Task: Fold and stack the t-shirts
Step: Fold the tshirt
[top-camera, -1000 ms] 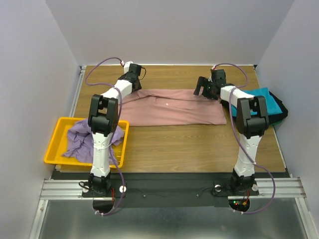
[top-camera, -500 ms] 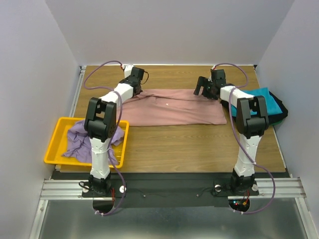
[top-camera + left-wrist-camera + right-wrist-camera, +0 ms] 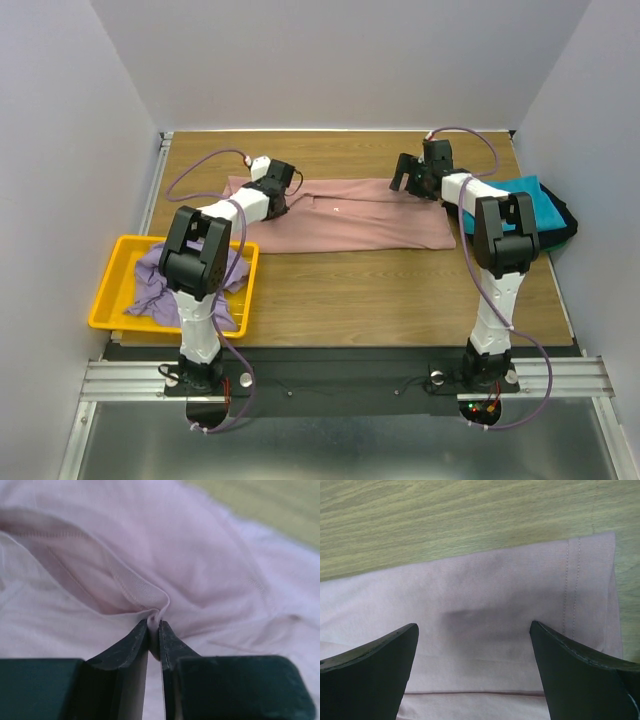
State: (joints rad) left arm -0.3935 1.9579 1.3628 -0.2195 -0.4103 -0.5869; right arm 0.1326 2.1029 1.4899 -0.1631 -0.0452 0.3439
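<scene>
A dusty pink t-shirt (image 3: 350,220) lies spread across the middle of the table. My left gripper (image 3: 283,188) is shut on a pinch of its cloth near the left end; the left wrist view shows the fold (image 3: 155,612) squeezed between the fingertips. My right gripper (image 3: 403,178) is open and hovers over the shirt's far right edge; the right wrist view shows a hemmed sleeve (image 3: 580,580) between the spread fingers. A lavender t-shirt (image 3: 165,280) lies crumpled in the yellow bin (image 3: 112,290). A teal t-shirt (image 3: 535,200) lies on a black one (image 3: 566,225) at the right edge.
The yellow bin stands at the table's front left. Grey walls close in the table on three sides. Bare wood (image 3: 400,290) runs in front of the pink shirt.
My left gripper has moved from the far left corner toward the near side, drawing the pink shirt's left end with it. The right arm has not moved.
</scene>
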